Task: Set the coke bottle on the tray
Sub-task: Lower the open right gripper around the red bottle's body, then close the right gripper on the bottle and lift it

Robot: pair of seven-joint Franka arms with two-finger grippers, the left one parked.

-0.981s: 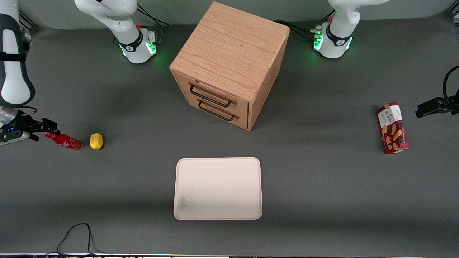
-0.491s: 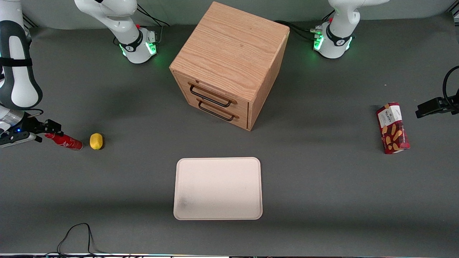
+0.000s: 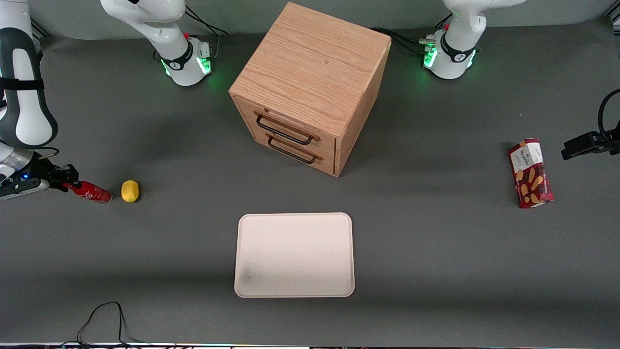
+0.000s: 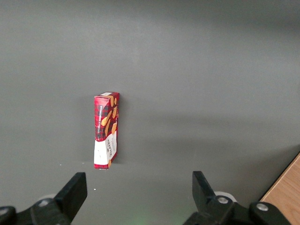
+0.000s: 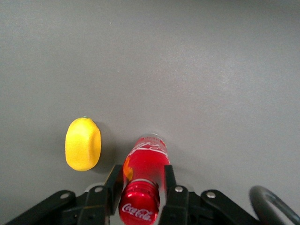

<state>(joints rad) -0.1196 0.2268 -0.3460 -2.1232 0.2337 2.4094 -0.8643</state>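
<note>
The coke bottle (image 3: pixel 93 193), small and all red, lies on its side on the grey table toward the working arm's end. Its cap end sits between the fingers of my right gripper (image 3: pixel 68 183). In the right wrist view the gripper (image 5: pixel 142 174) is still closing on the bottle (image 5: pixel 147 161) just below the red cap, with a black finger on each side. The cream-white tray (image 3: pixel 294 252) lies flat with nothing on it, nearer the front camera than the wooden cabinet and well away from the bottle.
A yellow lemon (image 3: pixel 130 190) (image 5: pixel 83 143) lies right beside the bottle's base. A wooden two-drawer cabinet (image 3: pixel 310 82) stands mid-table. A dark-red snack box (image 3: pixel 530 173) (image 4: pixel 106 130) lies toward the parked arm's end. A black cable (image 3: pixel 104 315) loops at the table's front edge.
The gripper has slid further over the bottle's cap end and its fingers are closing on it. The bottle's cap end now shows no higher in the picture.
</note>
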